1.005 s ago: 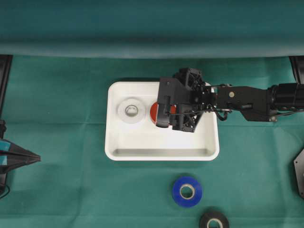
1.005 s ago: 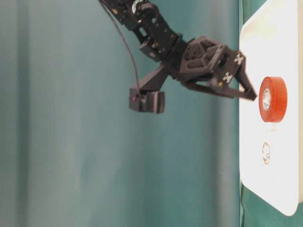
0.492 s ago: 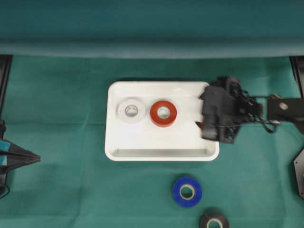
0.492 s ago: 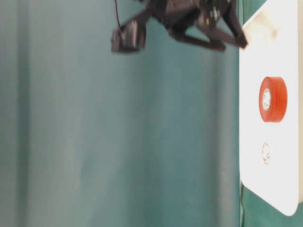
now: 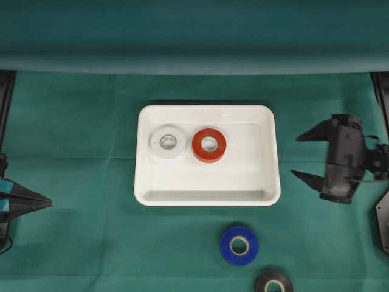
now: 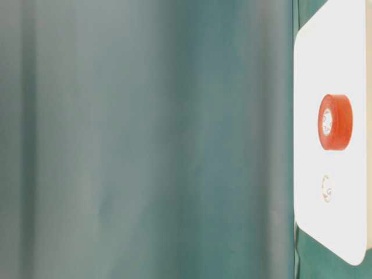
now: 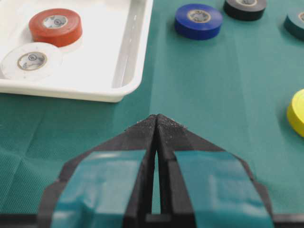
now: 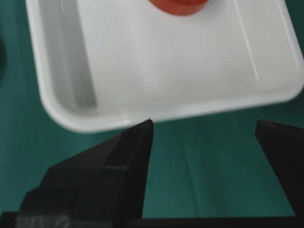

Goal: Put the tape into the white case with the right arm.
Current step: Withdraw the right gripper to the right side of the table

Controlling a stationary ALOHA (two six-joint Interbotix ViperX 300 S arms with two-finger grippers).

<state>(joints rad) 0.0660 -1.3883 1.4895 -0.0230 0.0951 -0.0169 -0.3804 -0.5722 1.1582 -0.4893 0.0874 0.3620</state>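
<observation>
The white case [image 5: 206,200] lies mid-table with a red tape roll [image 5: 209,145] and a white tape roll [image 5: 168,142] flat inside it. My right gripper [image 5: 295,156] hovers over the cloth just right of the case. It is open, with nothing between its pointed fingers. In the right wrist view the gripper [image 8: 204,124] faces the case's rim [image 8: 166,111], and the red tape [image 8: 178,5] is cut off at the top edge. My left gripper [image 5: 48,204] rests shut at the far left, holding nothing, its tips [image 7: 156,116] together.
A blue roll [image 5: 239,245] and a black roll [image 5: 274,283] lie on the green cloth in front of the case. The left wrist view also shows a yellow roll [image 7: 297,111] and a dark teal roll [image 7: 295,21] at its right edge.
The right arm has drawn back to the right from over the red tape and out of the case, jaws open throughout. The red tape stays in the case. The left arm is still.
</observation>
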